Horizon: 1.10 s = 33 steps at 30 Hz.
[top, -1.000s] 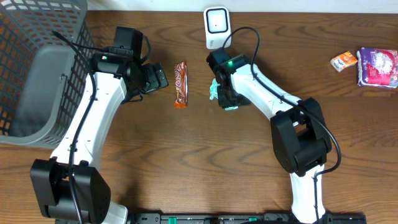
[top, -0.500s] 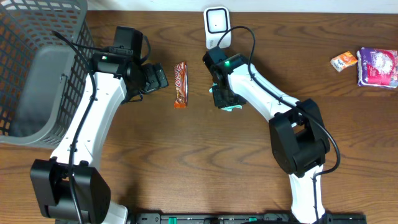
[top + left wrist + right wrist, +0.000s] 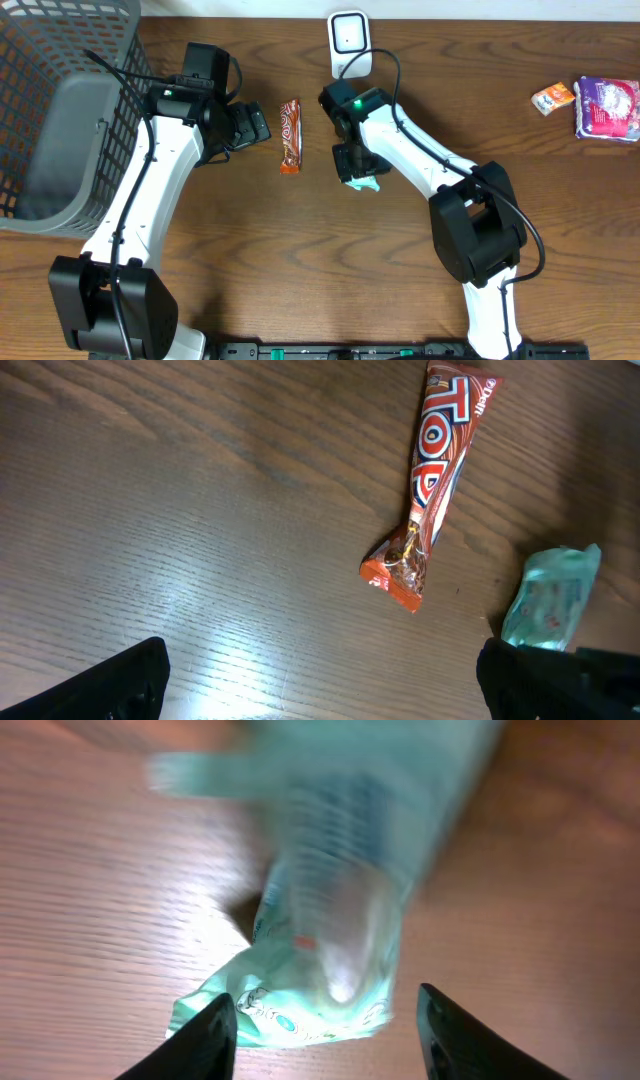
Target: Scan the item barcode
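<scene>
A teal packet [image 3: 364,183] lies on the wooden table under my right gripper [image 3: 352,165], in front of the white scanner [image 3: 348,40]. In the right wrist view the packet [image 3: 335,920] is blurred and reaches between the fingers of the right gripper [image 3: 325,1030]. The jaws stand apart, with a gap on the right side. A red chocolate bar [image 3: 290,135] lies between the arms. My left gripper [image 3: 255,126] hovers wide open just left of the chocolate bar [image 3: 436,465], holding nothing. The left wrist view also catches the teal packet [image 3: 550,598].
A grey mesh basket [image 3: 60,100] fills the far left. At the far right lie a small orange packet [image 3: 552,98] and a purple-and-white packet [image 3: 606,108]. The scanner stands at the table's back edge.
My right gripper has moved left and toward the front with the teal packet, and its jaws have widened. The left arm and the chocolate bar have not moved.
</scene>
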Motion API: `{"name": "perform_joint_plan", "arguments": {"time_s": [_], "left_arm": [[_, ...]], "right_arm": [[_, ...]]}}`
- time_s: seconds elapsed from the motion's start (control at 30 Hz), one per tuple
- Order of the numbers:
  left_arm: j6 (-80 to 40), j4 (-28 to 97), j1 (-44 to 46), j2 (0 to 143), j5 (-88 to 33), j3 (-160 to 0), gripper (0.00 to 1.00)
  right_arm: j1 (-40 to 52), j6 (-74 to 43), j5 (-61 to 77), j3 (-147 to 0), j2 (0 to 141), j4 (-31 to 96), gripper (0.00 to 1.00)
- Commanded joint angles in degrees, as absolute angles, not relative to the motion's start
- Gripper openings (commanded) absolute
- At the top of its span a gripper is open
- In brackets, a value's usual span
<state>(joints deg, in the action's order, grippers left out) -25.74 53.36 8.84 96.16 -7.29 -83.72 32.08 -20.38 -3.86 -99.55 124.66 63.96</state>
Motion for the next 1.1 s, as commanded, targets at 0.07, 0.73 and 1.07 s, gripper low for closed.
{"name": "perform_joint_plan", "arguments": {"time_s": [0.07, 0.73, 1.07], "left_arm": [[-25.8, 53.5, 8.8, 96.2, -6.6, -84.2, 0.98], [-25.8, 53.5, 8.8, 96.2, -6.6, -84.2, 0.98], [-25.8, 53.5, 8.8, 96.2, -6.6, -84.2, 0.98]], "right_arm": [[32.4, -12.0, -4.6, -102.8, 121.5, 60.7, 0.58], [33.0, -19.3, -10.2, -105.2, 121.2, 63.8, 0.60], [33.0, -21.0, -8.5, -107.2, 120.3, 63.5, 0.84]]}}
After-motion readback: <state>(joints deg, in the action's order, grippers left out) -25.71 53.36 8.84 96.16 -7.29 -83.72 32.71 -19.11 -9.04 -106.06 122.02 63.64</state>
